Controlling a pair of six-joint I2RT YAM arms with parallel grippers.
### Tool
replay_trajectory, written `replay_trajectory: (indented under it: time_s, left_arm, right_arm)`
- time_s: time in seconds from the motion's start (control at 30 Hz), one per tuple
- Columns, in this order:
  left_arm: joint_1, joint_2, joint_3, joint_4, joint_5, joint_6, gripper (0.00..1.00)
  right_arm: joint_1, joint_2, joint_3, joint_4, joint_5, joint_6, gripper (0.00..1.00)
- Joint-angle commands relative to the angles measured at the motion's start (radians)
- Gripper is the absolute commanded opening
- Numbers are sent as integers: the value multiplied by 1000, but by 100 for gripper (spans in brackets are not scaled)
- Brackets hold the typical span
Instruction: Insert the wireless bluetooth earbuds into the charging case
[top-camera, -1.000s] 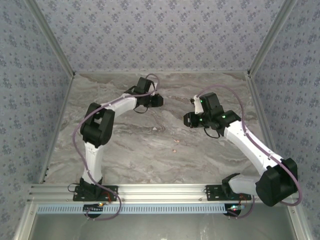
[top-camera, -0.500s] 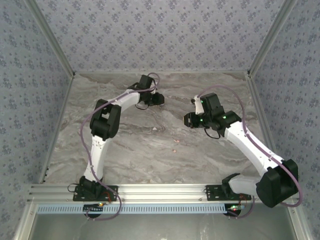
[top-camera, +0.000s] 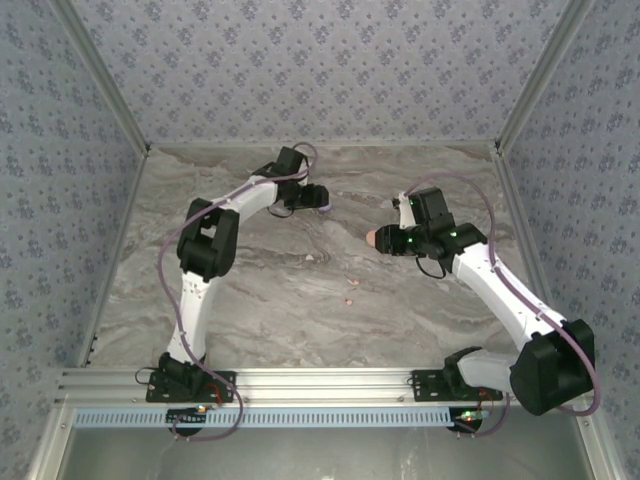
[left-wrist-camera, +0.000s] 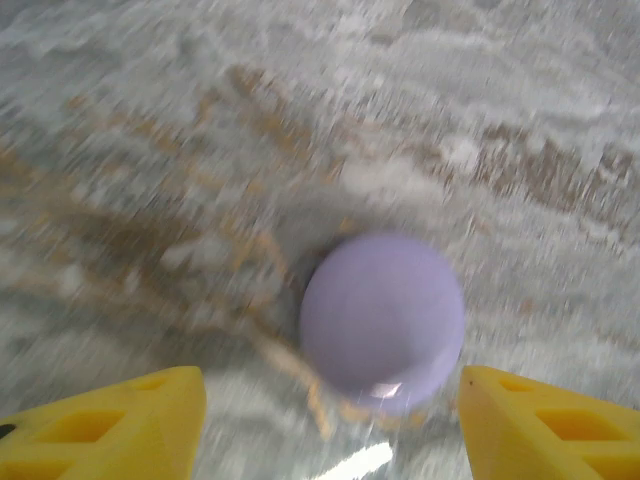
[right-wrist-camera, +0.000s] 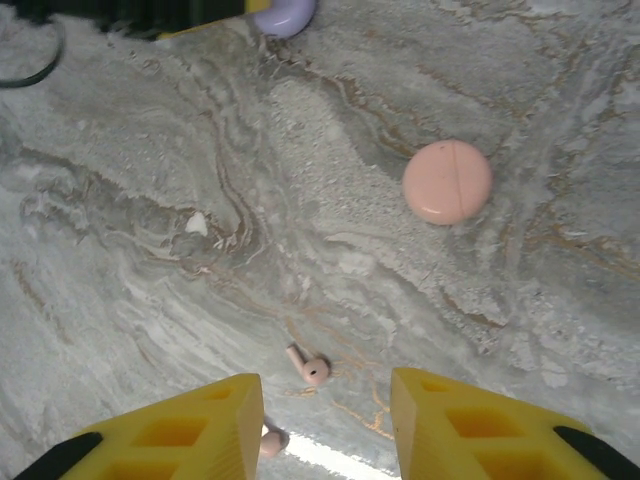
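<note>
A round lilac charging case (left-wrist-camera: 383, 320) lies shut on the marble, blurred, just ahead of my left gripper (left-wrist-camera: 330, 440). That gripper is open, and its yellow fingers (left-wrist-camera: 110, 430) stand apart on either side of the case without touching it. My right gripper (right-wrist-camera: 325, 430) is open above the table with nothing in it. A salmon-pink earbud (right-wrist-camera: 310, 366) lies between its fingertips, and a second one (right-wrist-camera: 270, 440) peeks out beside the left finger. The pink round case (right-wrist-camera: 447, 181) lies shut further ahead, and shows again (top-camera: 372, 237) beside the right gripper (top-camera: 388, 240). Both pink earbuds (top-camera: 348, 291) lie mid-table.
A tiny white speck (right-wrist-camera: 197, 224) lies on the marble left of the pink case. The lilac case (right-wrist-camera: 285, 14) and the left arm's dark body (right-wrist-camera: 130, 12) sit at the top edge of the right wrist view. Patterned walls (top-camera: 80, 200) close in the table.
The left arm has lowered a little and its jaws have opened. The right gripper's jaws have widened and drawn back a little, and the pink case now shows on the table before it.
</note>
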Motion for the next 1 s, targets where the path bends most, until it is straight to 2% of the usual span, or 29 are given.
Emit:
replay_trajectory:
  time_s: [0.0,0.27,0.43,0.53,0.77,0.97]
  left_arm:
    - [-8,-217,-102,-13,-79,58,68]
    - [-12,-553,-394,-11,-99,25,68]
    - [-47,-730,-571,-3,-121,-11,68]
    - [-79,-787,-626,-34,-141,-27,68]
    - [-99,-903,-770,11,-145,-91,69]
    - [-100,-934,-799,-3,-152,-96,69]
  right_arm:
    - [-27,40,1,10,-3,-40,45]
    - [-76,191,54,39,-45,-99,56]
    - [-81,301,103,43,-21,-119,73]
    - [-78,366,134,41,-14,-123,80]
    - [-34,502,244,-12,127,-143,83]
    - [5,597,326,-53,211,-146,83]
